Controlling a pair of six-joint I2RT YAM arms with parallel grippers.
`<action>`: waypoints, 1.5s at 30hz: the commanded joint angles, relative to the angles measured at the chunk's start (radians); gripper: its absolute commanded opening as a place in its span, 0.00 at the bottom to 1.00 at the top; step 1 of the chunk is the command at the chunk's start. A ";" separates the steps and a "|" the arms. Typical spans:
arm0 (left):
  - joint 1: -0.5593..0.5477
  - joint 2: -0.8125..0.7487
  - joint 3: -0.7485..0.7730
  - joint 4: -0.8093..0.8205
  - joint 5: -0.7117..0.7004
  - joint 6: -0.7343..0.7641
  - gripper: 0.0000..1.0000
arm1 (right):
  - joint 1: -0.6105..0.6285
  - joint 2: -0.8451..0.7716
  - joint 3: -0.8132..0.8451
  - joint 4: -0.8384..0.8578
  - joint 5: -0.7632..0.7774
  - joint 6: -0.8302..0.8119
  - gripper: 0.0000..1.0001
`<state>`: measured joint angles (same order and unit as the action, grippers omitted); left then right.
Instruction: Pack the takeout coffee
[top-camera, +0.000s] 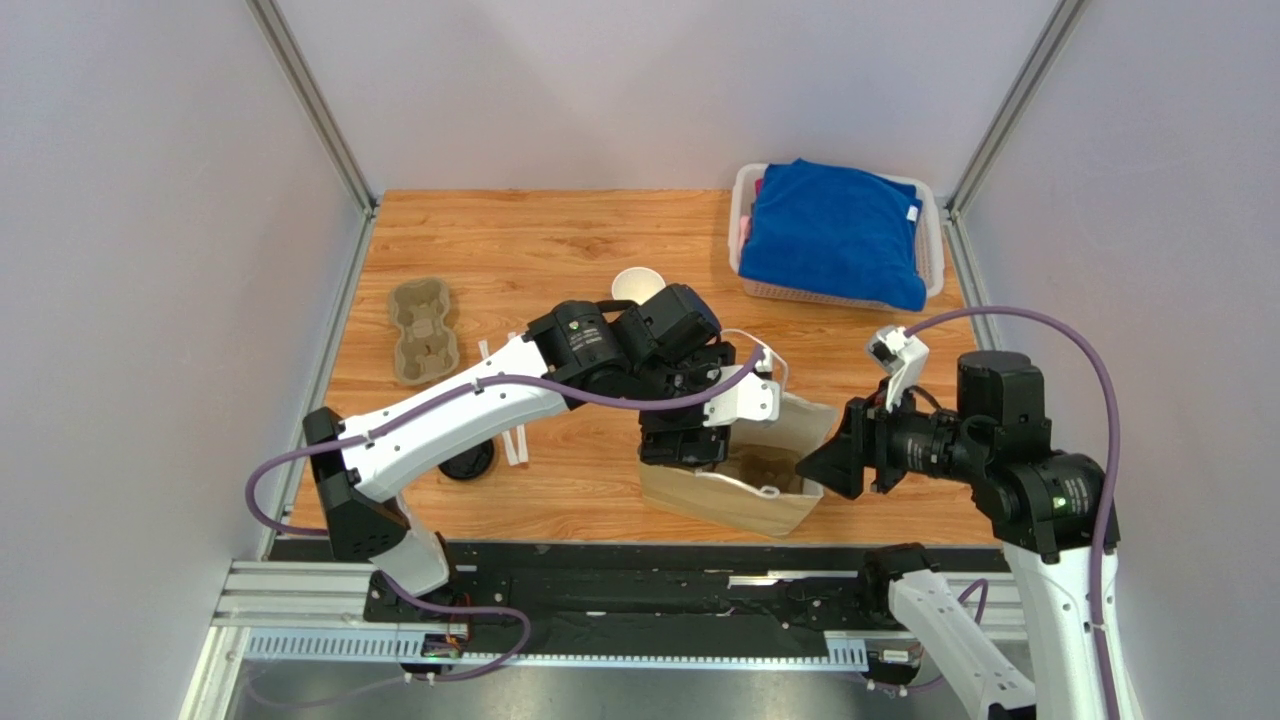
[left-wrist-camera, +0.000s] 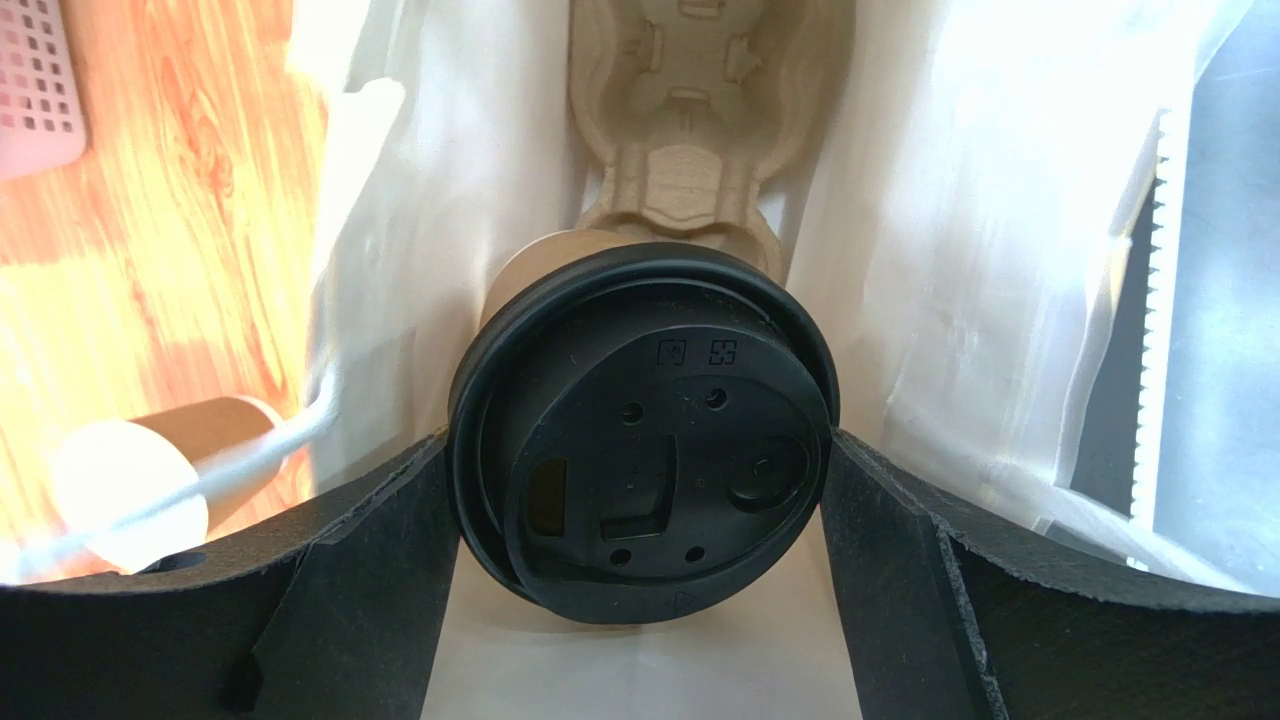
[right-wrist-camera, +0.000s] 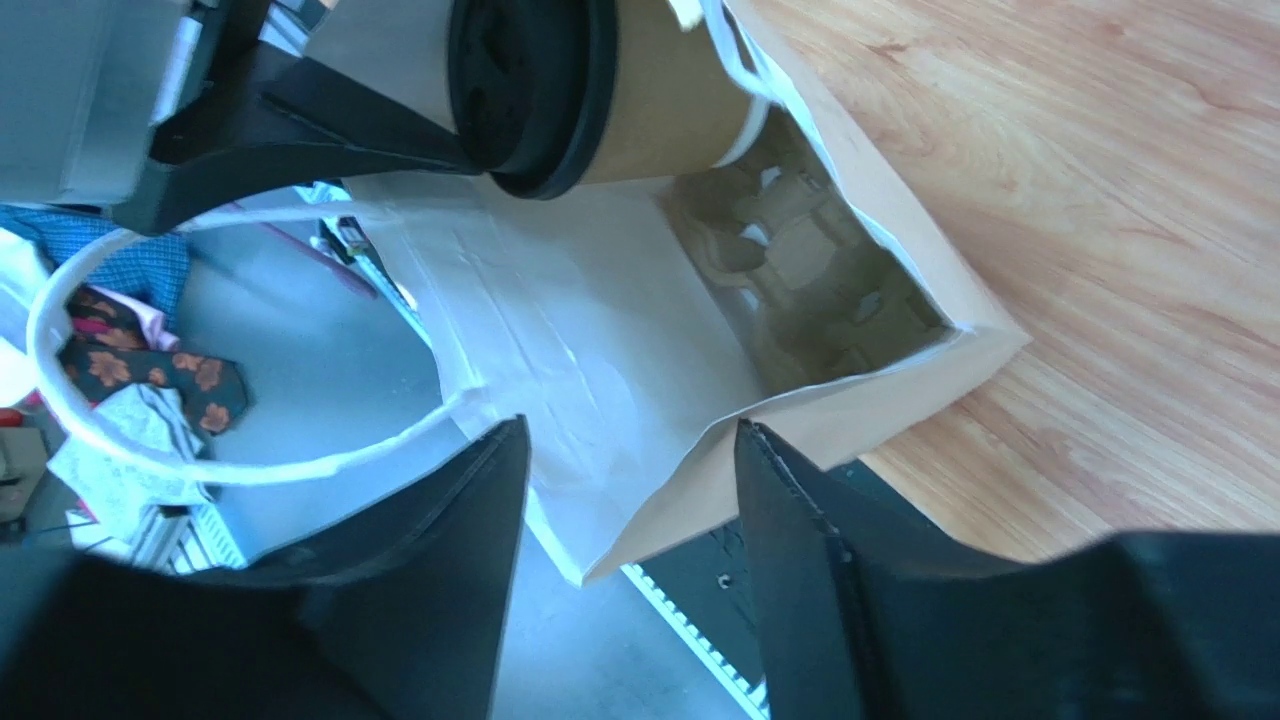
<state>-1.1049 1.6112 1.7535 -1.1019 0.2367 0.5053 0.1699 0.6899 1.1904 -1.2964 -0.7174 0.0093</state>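
Note:
The takeout coffee (left-wrist-camera: 646, 450), a brown paper cup with a black lid, sits between my left gripper's (left-wrist-camera: 639, 503) fingers, which are shut on its sides. I hold it in the mouth of an open brown paper bag (top-camera: 751, 503), above a pulp cup carrier (left-wrist-camera: 676, 135) that lies in the bag's bottom. The right wrist view shows the cup (right-wrist-camera: 601, 90) at the bag's (right-wrist-camera: 571, 345) opening, with the carrier (right-wrist-camera: 796, 270) deeper inside. My right gripper (right-wrist-camera: 631, 435) is open. The bag's near rim lies between its fingers, at the bag's right end (top-camera: 824, 462).
An unlidded brown cup (top-camera: 637, 285) stands behind the bag. A second pulp carrier (top-camera: 422, 330) lies at the far left. A loose black lid (top-camera: 466, 462) lies by the left arm. A white basket (top-camera: 747, 225) holding blue cloth is at the back right.

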 joint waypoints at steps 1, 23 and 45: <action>0.005 -0.050 -0.026 0.062 0.035 0.015 0.47 | 0.005 0.074 0.064 0.071 0.036 -0.043 0.65; 0.010 -0.086 -0.135 0.134 0.036 0.027 0.46 | 0.253 0.444 0.229 0.238 0.197 -0.485 0.72; 0.011 -0.270 -0.480 0.378 -0.194 -0.022 0.43 | 0.457 0.287 0.151 0.436 0.444 -0.299 0.00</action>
<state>-1.0969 1.3956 1.3312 -0.7891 0.1005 0.5190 0.5732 1.0714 1.4178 -0.9550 -0.3729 -0.3416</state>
